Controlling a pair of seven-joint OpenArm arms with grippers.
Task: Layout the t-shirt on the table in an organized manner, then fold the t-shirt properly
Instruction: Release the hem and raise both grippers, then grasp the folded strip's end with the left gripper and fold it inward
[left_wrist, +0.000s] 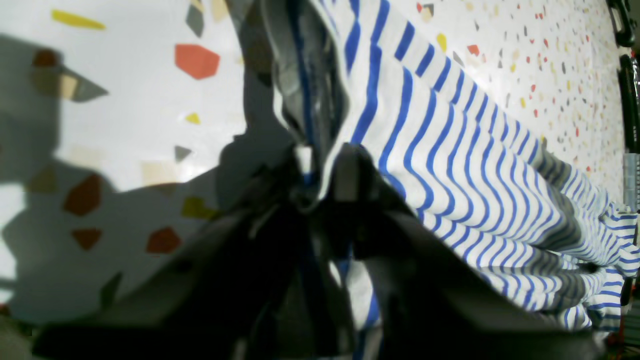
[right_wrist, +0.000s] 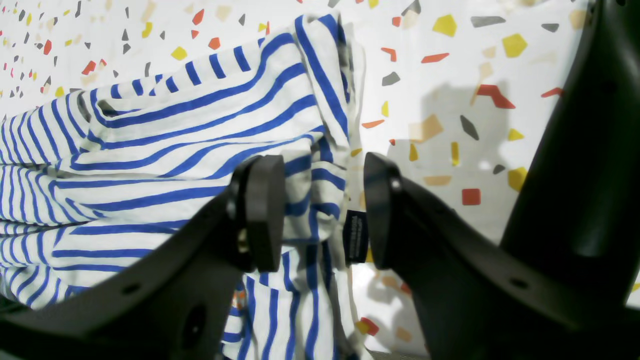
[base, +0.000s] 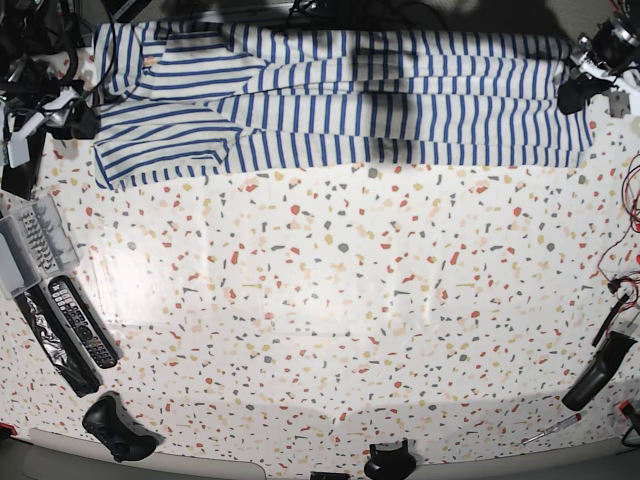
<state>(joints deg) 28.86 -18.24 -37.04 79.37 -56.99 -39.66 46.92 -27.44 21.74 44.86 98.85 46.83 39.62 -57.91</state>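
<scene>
The white, blue-striped t-shirt (base: 340, 110) lies in a long band along the far edge of the speckled table (base: 350, 300). At its right end, my left gripper (base: 582, 95) is shut on the cloth. In the left wrist view its fingertips (left_wrist: 324, 175) pinch a raised fold of the t-shirt (left_wrist: 450, 150) above the table (left_wrist: 140, 100). My right gripper (base: 80, 120) is at the shirt's left end. The right wrist view shows it open (right_wrist: 322, 212), its pads standing either side of the t-shirt's (right_wrist: 175, 150) edge and a small dark tag (right_wrist: 356, 235).
Two remote controls (base: 85, 325) and a grey box (base: 25, 240) lie at the table's left edge. Black objects (base: 120, 430) sit at the front edge, and a black tool (base: 598, 375) at the right. Cables (base: 625, 215) run along the right side.
</scene>
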